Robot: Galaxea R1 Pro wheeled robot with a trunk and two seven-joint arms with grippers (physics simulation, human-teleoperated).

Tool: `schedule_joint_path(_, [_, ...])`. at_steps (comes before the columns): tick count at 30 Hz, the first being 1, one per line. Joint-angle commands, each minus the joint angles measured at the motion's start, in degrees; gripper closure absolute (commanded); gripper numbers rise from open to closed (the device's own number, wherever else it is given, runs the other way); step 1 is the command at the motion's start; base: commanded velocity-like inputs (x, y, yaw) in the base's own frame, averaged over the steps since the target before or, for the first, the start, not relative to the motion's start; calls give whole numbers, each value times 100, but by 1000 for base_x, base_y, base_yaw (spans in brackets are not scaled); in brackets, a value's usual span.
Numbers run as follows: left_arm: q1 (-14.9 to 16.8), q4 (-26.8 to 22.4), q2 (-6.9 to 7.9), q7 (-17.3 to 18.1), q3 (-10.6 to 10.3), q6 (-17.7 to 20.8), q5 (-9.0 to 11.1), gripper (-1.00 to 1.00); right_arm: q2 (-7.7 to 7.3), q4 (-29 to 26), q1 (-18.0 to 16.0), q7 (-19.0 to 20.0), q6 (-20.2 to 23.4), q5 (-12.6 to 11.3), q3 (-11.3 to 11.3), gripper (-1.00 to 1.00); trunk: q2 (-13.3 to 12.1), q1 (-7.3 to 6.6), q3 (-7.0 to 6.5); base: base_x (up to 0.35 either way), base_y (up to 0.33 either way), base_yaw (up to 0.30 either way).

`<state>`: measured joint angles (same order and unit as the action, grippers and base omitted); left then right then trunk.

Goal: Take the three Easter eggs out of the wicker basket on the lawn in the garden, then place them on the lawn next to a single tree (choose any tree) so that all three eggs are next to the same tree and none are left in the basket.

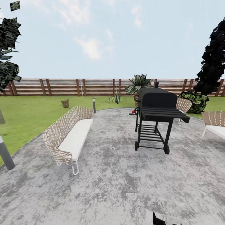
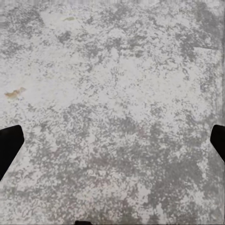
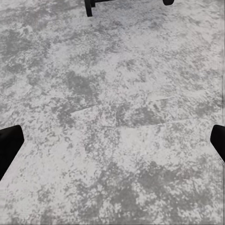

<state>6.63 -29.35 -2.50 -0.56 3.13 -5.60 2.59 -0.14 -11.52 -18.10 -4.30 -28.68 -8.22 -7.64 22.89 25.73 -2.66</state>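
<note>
Across the lower two thirds of the head view spreads the grey mottled patio (image 1: pixel 112 184), and you are standing on it. Beyond it, through the middle left of the frame, lies the lawn (image 1: pixel 25 112), closed off by the brown slatted fence (image 1: pixel 62 87) that runs the full width under a pale sky.

At the upper left edge you see dark jagged leaves of a tree (image 1: pixel 7 47), with a pale trunk (image 1: pixel 1 118) showing just below at the left edge. At the upper right stands a near-black tree (image 1: pixel 212 62) with a speckled bush (image 1: pixel 195 100) at its foot.

Right of centre on the paving is a black barbecue grill (image 1: pixel 157 115) on wheels. Left of centre sits a woven bench (image 1: pixel 67 134) with a white cushion; two more woven chairs show at the right, one behind the grill (image 1: pixel 183 105) and one cut by the frame edge (image 1: pixel 215 123).

Your target, the wicker basket (image 1: pixel 65 103), is small and far off on the grass in the middle left, near the fence. You cannot make out any eggs in it from here.

Both wrist views look down on bare paving. The left gripper (image 2: pixel 112 140) has its dark fingertips at opposite edges of the picture, spread wide with nothing between them. The right gripper (image 3: pixel 112 140) is likewise spread wide and holds nothing.
</note>
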Motion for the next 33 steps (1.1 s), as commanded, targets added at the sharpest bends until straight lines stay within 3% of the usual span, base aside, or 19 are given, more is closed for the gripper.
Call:
schedule_joint_path(1, [9,-3,2,2,24,20,83,-100,-1,15,-31,-29,24,-58,18,-100,3,5,2,301,-180,0])
schedule_joint_path(5, [17,163,29,5,36,32,186,-100,3,51,-70,-70,78,-49,28,-100,3,5,2,301,-180,0])
schedule_joint_path(10, [21,252,31,11,48,-453,214,-100,4,174,-79,-86,68,-46,11,-100,3,5,2,312,-94,0])
schedule_joint_path(14, [22,372,31,12,47,-591,215,-100,11,340,-80,-88,-58,-51,14,-100,3,5,2,325,-11,0])
schedule_joint_path(19, [18,523,20,18,34,-643,215,-100,15,390,-80,-96,-349,-86,-7,-100,3,5,2,307,-1,96])
schedule_joint_path(26, [22,534,11,29,31,-662,216,-100,-12,396,-80,-90,-393,-55,4,-100,3,5,2,85,0,106])
schedule_joint_path(33, [22,535,-3,22,22,-654,215,-100,-27,396,-80,-89,-398,-47,8,-100,3,5,2,293,0,4])
